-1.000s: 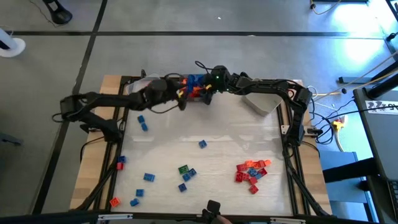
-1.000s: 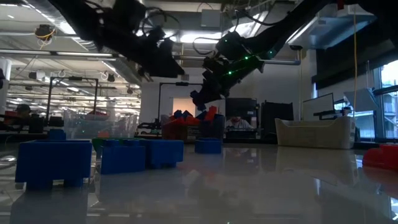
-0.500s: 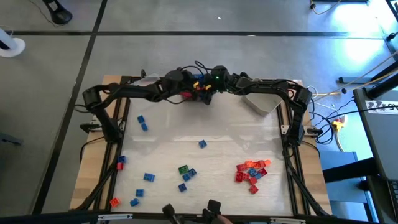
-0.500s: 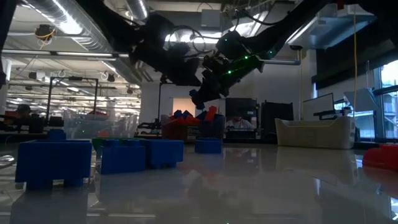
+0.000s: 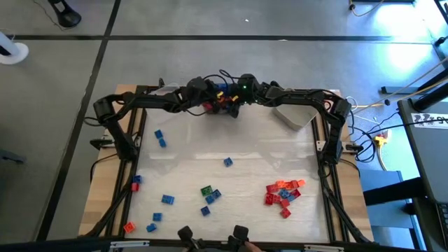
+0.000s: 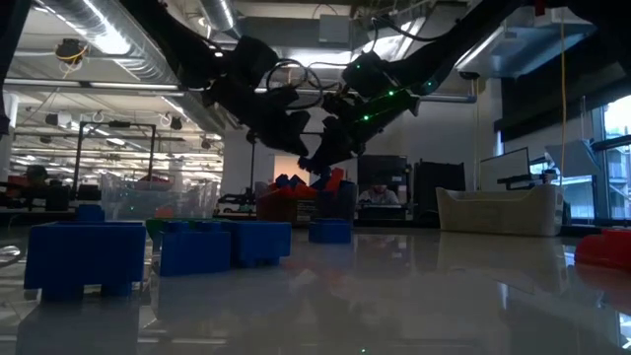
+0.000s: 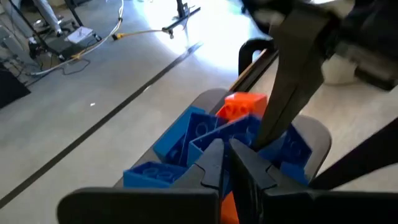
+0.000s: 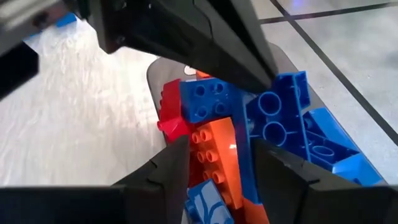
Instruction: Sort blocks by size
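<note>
A grey bin at the table's far middle holds blue, orange and red blocks, and both grippers meet over it. My right gripper has a long orange block between its fingers. My left gripper is shut, with its tips at the blue blocks on top of the pile. In the right wrist view the left fingers reach in over a blue block. Loose blue blocks, a green one and a red pile lie flat on the table. My left gripper's shut tips stand at the edge of a blue block, slanting down from the table's left; whether they touch or pinch it I cannot tell. My right gripper stands part open around the long orange block, with a blue block between it and one finger. It comes slanting down from the table's right. A blue block's edge lies against one finger. The orange block's far end rests among the pile in the bin.
A pale bin stands at the far right and a clear bin at the far left. The table's middle is bare apart from one blue block. More blue blocks are scattered near the front left.
My left gripper has swung toward the table's right and far edge, from beside the grey bin to over it, and now sits close to my right gripper. The blocks on the table have stayed put.
</note>
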You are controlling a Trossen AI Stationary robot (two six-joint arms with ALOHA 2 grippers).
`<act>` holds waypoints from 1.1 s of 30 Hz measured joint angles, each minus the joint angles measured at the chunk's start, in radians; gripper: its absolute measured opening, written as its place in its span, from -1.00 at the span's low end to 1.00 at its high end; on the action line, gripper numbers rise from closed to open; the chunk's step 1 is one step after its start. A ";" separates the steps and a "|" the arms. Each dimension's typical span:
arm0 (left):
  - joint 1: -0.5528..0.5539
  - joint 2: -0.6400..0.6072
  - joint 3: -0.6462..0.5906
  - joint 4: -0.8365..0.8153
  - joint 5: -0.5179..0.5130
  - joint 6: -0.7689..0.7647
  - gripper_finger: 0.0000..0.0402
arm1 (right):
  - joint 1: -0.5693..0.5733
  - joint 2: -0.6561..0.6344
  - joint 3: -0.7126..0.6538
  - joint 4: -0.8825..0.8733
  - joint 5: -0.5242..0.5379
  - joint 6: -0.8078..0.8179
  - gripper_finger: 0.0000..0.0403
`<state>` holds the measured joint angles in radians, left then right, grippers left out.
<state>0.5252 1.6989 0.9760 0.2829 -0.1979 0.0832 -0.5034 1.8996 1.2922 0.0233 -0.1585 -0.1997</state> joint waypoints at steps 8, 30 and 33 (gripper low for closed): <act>0.000 0.000 -0.001 -0.077 0.000 0.022 -0.95 | 0.000 0.000 0.000 0.009 -0.003 -0.002 -0.18; -0.272 -0.320 -0.003 -0.448 0.004 0.024 -0.95 | 0.127 -0.256 0.002 -0.316 0.039 -0.014 -0.18; -0.373 -0.357 -0.003 -0.552 0.004 -0.018 -0.95 | 0.211 -0.299 0.002 -0.455 0.036 -0.014 -0.18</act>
<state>0.1522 1.3417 0.9733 -0.2688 -0.1940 0.0655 -0.2924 1.6006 1.2942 -0.4319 -0.1221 -0.2136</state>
